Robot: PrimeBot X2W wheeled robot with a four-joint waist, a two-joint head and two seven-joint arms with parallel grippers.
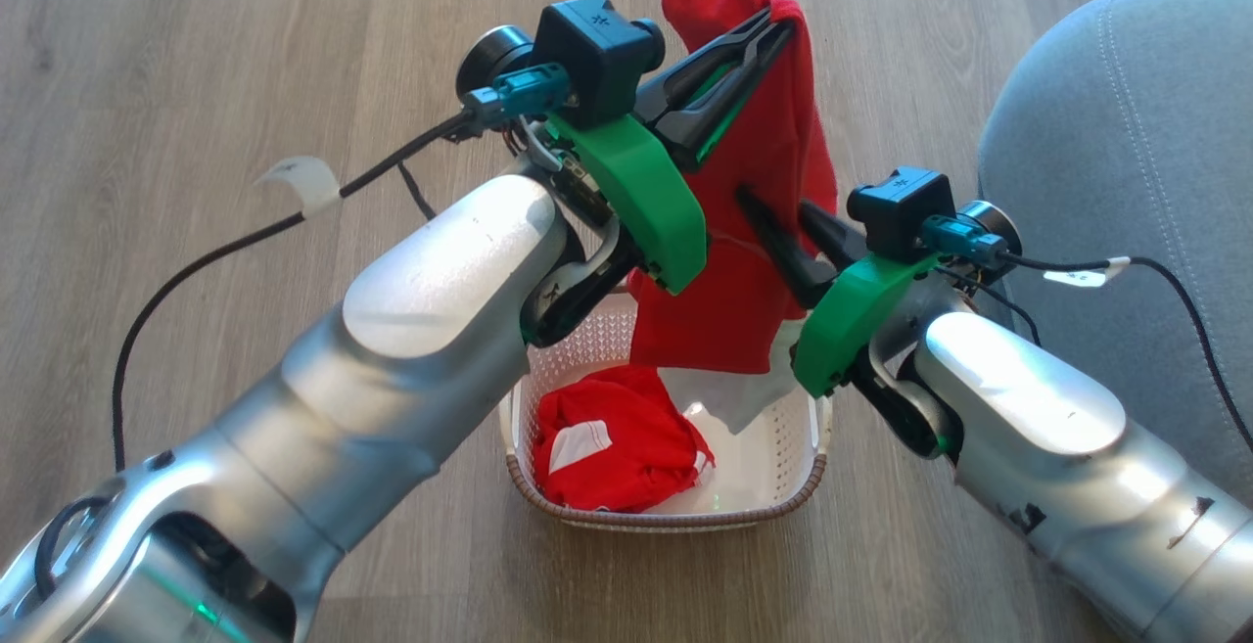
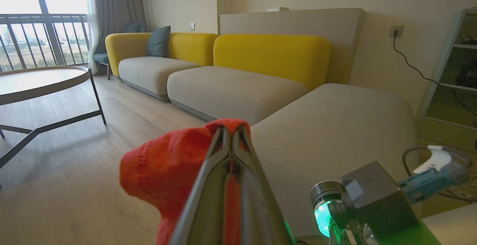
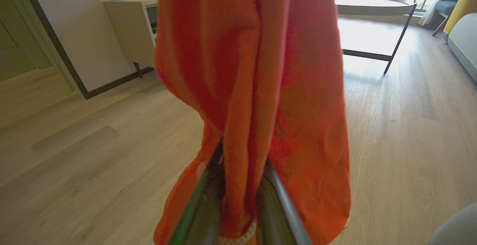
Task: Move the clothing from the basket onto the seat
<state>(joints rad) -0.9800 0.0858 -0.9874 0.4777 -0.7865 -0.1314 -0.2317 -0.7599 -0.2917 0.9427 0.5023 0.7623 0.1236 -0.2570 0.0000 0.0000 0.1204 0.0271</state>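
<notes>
Head view, looking down: nearest the camera, the silver left forearm [image 1: 421,330] rises from 7 o'clock and the right forearm [image 1: 1028,398] from 5 o'clock. They meet over the basket [image 1: 666,521], which sits on the wood floor [image 1: 196,36] at 6 o'clock.

Inside the basket, toward its 8 o'clock corner, a crumpled garment [image 1: 617,447] lies untouched, red with a white patch. Above it hangs a lifted garment [image 1: 773,310], a long red drape with white at its lower edge. That edge overlaps the basket's far side, and whether it clears the rim cannot be told.

The left gripper [image 1: 771,26], at 12 o'clock, has its jaws pressed together on the top of the lifted cloth. In the left wrist view its two fingers [image 2: 203,192] meet at a point with red fabric bunched round the tips.

The right gripper [image 1: 773,203] reaches in from 4 o'clock and meets the same cloth at mid-height. Its fingers [image 1: 778,244] stand a little apart with a fold running between them. The tips are buried in fabric, so whether they pinch it cannot be told.

The seat [image 1: 1126,134], a grey cushion with a rounded corner and pale stitching, lies at 3 o'clock of the basket, near but apart. Nothing red rests on the part that shows.

Farther off, the left wrist view shows a round table [image 2: 37,81] at 9 o'clock and yellow-backed sofas [image 2: 268,55] at 12 o'clock.

The task looks to be at an early stage. One piece is raised but not yet carried across, one waits in the basket, and none is delivered.
</notes>
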